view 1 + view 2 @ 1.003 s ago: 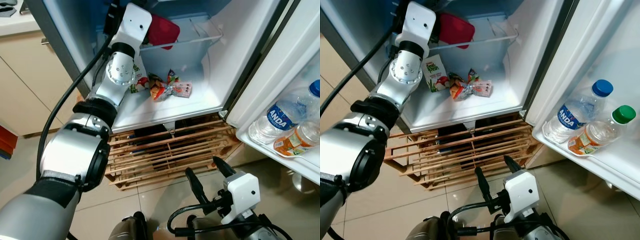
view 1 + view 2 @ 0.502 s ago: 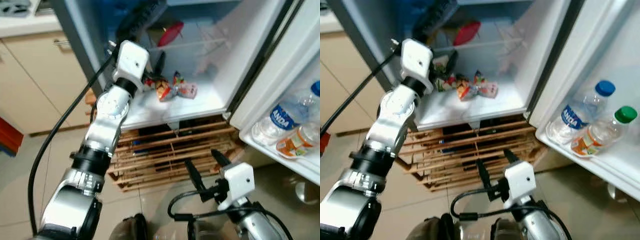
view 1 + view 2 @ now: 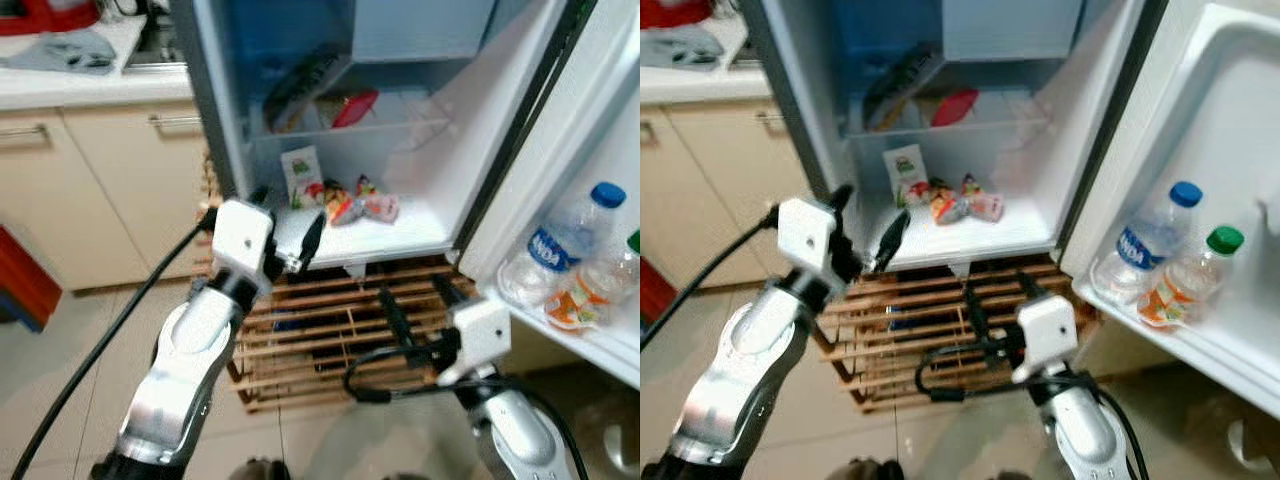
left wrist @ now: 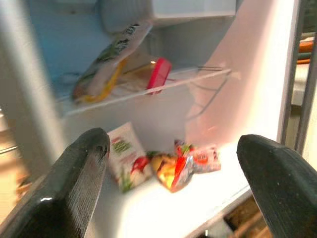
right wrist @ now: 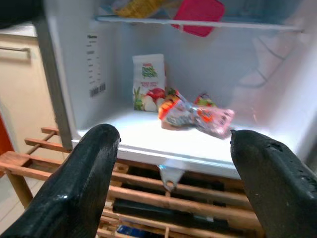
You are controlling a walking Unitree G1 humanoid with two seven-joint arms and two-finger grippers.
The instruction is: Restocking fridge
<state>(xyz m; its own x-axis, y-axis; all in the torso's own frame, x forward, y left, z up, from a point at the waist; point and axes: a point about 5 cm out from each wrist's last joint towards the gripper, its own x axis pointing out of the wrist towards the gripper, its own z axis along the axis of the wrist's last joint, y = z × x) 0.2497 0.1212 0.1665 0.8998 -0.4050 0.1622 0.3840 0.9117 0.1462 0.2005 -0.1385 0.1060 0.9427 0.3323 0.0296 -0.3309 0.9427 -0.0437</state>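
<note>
I have pulled my left hand (image 3: 283, 229) back out of the white open fridge (image 3: 420, 110). A second ago that arm reached deep inside, up by the red flat box (image 3: 352, 107) on the upper wire shelf. Now the left hand hangs just in front of the fridge's bottom floor, with its two black fingers spread wide and nothing between them. The view has also dropped back and tilted, so I think the robot stepped away a little.

The small white and green juice carton (image 3: 302, 179) stands upright at the back of the fridge's bottom floor. Just beside it lies a heap of shiny red and orange snack packets (image 3: 358, 203). A yellow and green soft bag (image 4: 110, 59) leans on the upper shelf next to the red box.

My right hand (image 3: 417, 301) waits low, below the fridge and in front of the brown wooden slat rack (image 3: 330, 330) under it. Its fingers are wide apart and empty too.

In the fridge door sit a clear water bottle with a blue cap (image 3: 1145, 246) and a small bottle with a green cap (image 3: 1188, 273).

I think one put-away is done. Both hands are free, so next I need to fetch another thing to stock.
</note>
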